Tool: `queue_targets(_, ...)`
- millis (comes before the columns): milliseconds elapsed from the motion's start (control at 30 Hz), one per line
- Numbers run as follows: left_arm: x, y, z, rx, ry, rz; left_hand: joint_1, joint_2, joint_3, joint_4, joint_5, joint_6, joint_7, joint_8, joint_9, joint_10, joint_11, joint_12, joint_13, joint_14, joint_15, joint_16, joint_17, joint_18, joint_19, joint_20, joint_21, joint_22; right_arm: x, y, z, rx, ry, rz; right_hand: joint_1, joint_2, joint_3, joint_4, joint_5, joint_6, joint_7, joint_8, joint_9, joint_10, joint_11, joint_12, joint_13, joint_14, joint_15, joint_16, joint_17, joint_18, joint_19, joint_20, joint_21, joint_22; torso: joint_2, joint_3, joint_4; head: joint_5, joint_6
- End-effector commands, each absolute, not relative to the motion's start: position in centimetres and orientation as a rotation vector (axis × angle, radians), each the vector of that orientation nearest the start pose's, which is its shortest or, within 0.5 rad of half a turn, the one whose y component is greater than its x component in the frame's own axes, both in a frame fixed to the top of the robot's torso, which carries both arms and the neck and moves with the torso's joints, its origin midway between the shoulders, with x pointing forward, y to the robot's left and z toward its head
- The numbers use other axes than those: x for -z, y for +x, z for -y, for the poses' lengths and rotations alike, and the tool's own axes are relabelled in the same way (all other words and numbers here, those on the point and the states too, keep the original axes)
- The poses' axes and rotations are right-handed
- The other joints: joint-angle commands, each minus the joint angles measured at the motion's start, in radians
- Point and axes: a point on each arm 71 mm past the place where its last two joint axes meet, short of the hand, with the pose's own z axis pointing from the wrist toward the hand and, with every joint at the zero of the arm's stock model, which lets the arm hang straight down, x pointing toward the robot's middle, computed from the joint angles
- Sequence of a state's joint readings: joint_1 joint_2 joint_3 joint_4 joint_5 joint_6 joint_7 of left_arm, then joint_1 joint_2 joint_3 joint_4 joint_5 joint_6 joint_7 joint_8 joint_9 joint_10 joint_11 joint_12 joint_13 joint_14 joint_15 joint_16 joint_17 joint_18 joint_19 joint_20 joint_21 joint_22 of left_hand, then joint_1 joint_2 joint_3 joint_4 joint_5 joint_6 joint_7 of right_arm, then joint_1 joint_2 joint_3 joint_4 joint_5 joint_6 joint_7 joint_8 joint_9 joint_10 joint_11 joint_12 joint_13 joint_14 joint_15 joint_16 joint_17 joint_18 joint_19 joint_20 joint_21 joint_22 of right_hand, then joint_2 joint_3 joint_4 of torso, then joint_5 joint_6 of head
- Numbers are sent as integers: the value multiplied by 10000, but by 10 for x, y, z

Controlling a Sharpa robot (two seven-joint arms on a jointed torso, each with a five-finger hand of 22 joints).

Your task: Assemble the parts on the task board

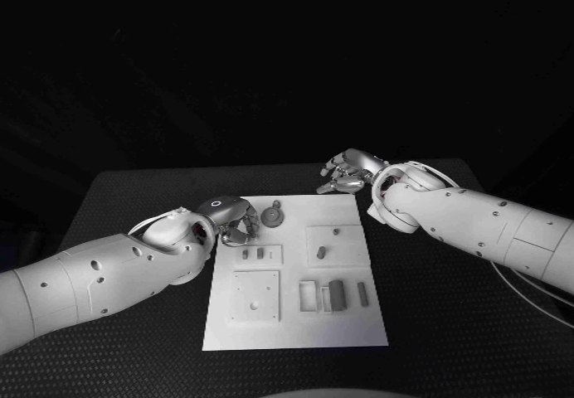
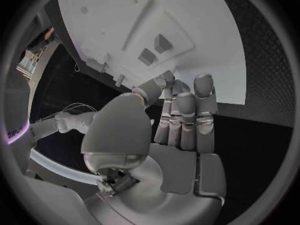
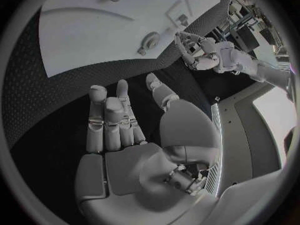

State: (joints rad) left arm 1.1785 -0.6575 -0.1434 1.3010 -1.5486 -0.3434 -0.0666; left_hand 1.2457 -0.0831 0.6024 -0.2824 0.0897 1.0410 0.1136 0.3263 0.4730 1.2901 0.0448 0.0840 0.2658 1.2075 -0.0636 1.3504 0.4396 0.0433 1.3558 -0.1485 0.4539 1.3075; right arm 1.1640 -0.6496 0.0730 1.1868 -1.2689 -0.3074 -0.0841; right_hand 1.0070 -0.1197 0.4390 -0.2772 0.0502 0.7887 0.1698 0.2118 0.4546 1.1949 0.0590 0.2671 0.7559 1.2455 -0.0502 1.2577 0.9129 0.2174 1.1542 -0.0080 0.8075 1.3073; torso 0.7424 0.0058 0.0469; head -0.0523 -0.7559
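The white task board [image 1: 293, 325] lies in the middle of the black table. Grey parts rest on it: an oval piece [image 1: 274, 217] near the far edge, two short pegs [image 1: 252, 254], a small block [image 1: 322, 251] and several bars [image 1: 338, 293] at the near right. My left hand [image 1: 235, 222] hovers over the board's far left edge, beside the oval piece; its fingers [image 2: 186, 116] are curled and most likely hold something. My right hand [image 1: 349, 175] is just past the board's far right corner over bare table, its fingers [image 3: 107, 119] partly bent and empty.
Raised square plates [image 1: 256, 295] with small holes take up the board's left side. In the right wrist view the board [image 3: 87, 30] and the oval piece [image 3: 150, 40] lie ahead of the palm. Black table [image 1: 454, 332] surrounds the board on all sides.
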Motion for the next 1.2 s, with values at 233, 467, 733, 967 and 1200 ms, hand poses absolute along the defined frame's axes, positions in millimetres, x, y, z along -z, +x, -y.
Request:
queue_targets(233,239,502,-167,5553,3416,-17087,-20,40,67,-1,23,44,-6,27,11,136,34,-12,23,57,-8,-62,-8,824,-30,-84,-49,123,189,551,206,-6536,1437,-16648,-91,-5,63,-7,21,-13,74,33,-11,54,41,-58,15,-82,17,-54,14,444,-23,-75,-55,159,-5,6,0,13,-13)
queue_targets(467,241,505,-163,5506,3564,-17106,-16,28,71,-2,15,54,-10,30,15,153,30,-11,31,56,-11,-64,-7,818,-30,-87,-57,124,189,551,205,-6540,1438,-16643,-92,-5,64,-8,21,-14,74,33,-11,55,41,-60,17,-82,17,-54,15,444,-23,-75,-55,159,1,8,-1,14,-22)
queue_targets(733,242,507,-161,5382,3733,-17032,-20,16,69,0,9,54,-10,29,17,156,30,-15,35,54,-11,-66,-6,813,-31,-89,-63,125,189,551,205,-6555,1436,-16603,-91,-3,65,-9,21,-14,74,34,-12,56,41,-61,19,-82,17,-54,15,444,-22,-75,-56,160,6,19,-7,8,-17)
queue_targets(967,244,509,-155,5346,3940,-17032,-23,13,69,3,6,53,-9,28,17,156,30,-20,38,54,-12,-67,-5,809,-30,-90,-67,126,189,551,204,-6595,1420,-16602,-90,-2,66,-10,21,-14,74,35,-12,57,41,-63,22,-81,17,-54,15,444,-21,-75,-56,160,6,12,-11,-13,-10)
queue_targets(1200,246,511,-157,5223,3944,-17123,-32,11,67,9,2,50,-7,24,17,155,30,-26,40,53,-11,-68,-4,804,-30,-92,-72,127,189,551,205,-6581,1433,-16600,-90,0,67,-10,21,-14,74,36,-13,59,40,-64,24,-80,17,-54,16,444,-20,-76,-55,160,1,24,-6,-6,-6)
